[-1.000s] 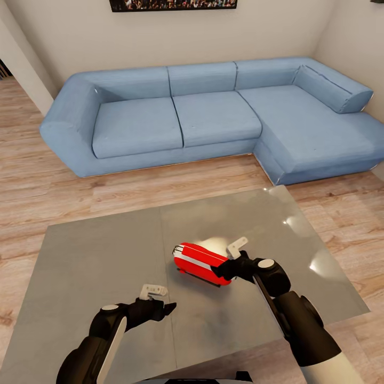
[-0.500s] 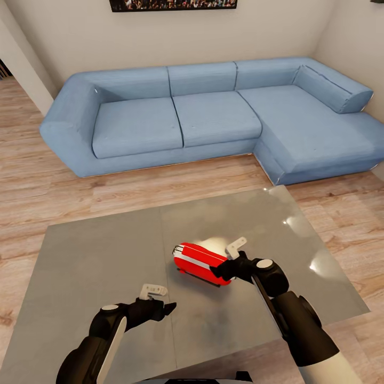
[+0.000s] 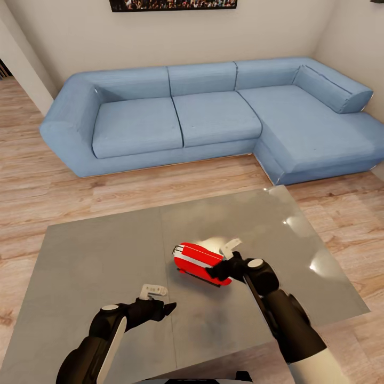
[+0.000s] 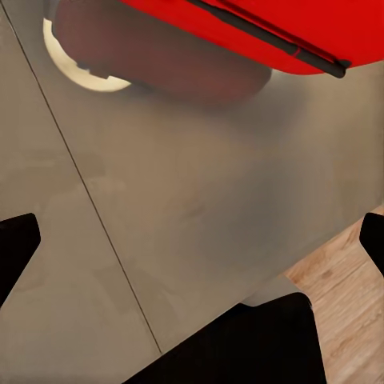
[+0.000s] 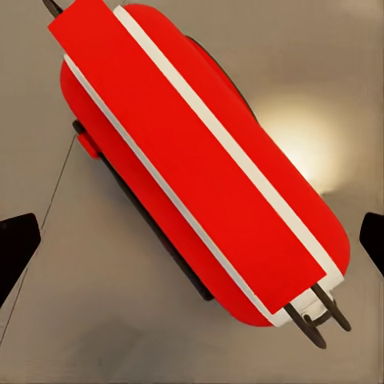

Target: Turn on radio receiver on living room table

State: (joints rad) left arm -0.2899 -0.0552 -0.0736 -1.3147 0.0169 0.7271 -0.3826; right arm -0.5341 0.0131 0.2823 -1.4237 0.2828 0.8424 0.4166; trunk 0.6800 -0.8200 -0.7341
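On the glossy grey table (image 3: pixel 96 256), low in the centre of the head view, we find the radio receiver (image 3: pixel 198 260) just right of the table's middle seam. Its long axis runs from upper left to lower right of the frame. Our right gripper (image 3: pixel 223 262) sits at the radio's lower-right end, one pale finger above the red body and the dark finger overlapping it; we cannot tell from this view whether they touch. Our left gripper (image 3: pixel 158 298) hovers over bare tabletop to the lower left of the radio, apart from it and holding nothing. The right arm is clearly the nearer one. Behind the table, the blue sofa (image 3: pixel 213 117) fills the upper half of the frame on the wood floor (image 3: pixel 32 176).

Across the top of the left wrist view, a red edge of the radio receiver (image 4: pixel 264 24) and its thin dark handle appear, with a reddish reflection below on the table (image 4: pixel 200 208). The left fingertips (image 4: pixel 16 248) stand at opposite frame edges, so the jaws are spread wide and empty.

Centred in the right wrist view, the radio receiver (image 5: pixel 200 168) lies diagonally, white trim stripes along its length, between the right fingertips (image 5: pixel 16 248) at both frame edges. The jaws are wide open around it, gripping nothing. We judge that the coming move depends on locating the switch; no control is discernible on this face.
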